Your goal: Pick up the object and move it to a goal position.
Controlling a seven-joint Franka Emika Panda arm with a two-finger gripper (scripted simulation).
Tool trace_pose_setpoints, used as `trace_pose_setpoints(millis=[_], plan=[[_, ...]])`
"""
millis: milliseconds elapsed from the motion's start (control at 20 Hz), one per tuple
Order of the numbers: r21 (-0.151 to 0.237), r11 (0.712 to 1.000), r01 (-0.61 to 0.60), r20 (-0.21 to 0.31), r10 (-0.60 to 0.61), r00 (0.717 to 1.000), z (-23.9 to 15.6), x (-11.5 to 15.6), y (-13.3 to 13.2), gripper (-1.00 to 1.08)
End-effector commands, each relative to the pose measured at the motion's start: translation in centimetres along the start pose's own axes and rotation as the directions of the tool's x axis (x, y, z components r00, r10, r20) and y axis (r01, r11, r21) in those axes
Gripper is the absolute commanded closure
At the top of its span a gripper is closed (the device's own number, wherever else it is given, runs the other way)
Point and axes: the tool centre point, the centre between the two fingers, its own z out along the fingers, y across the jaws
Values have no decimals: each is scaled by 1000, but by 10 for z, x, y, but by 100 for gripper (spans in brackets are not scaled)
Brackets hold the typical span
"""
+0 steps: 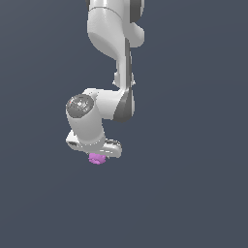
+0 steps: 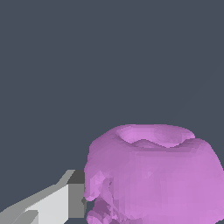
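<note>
The object (image 1: 97,159) is a small pink-purple lumpy blob that sticks out just under the white hand in the exterior view. My gripper (image 1: 98,155) is around it, and its fingertips are hidden behind the hand and the blob there. In the wrist view the object (image 2: 153,175) fills the space close to the camera, with a dented upper face. One grey finger (image 2: 75,194) presses against its side. The other finger is hidden behind the blob. The gripper looks shut on the object.
The white arm (image 1: 114,58) reaches down from above in the exterior view. Everything around it is a plain dark grey-blue surface (image 1: 193,193) with no other objects or edges in sight.
</note>
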Motion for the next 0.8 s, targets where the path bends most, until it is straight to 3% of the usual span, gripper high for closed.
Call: trace_pose_setpoints(millis=[0, 350, 750], plan=[[0, 1000, -1, -1, 1, 1000, -22, 3, 20, 108], [0, 1000, -1, -1, 1, 1000, -75, 10, 66, 108], [0, 1000, 0, -1, 0, 1000, -97, 15, 85, 108]])
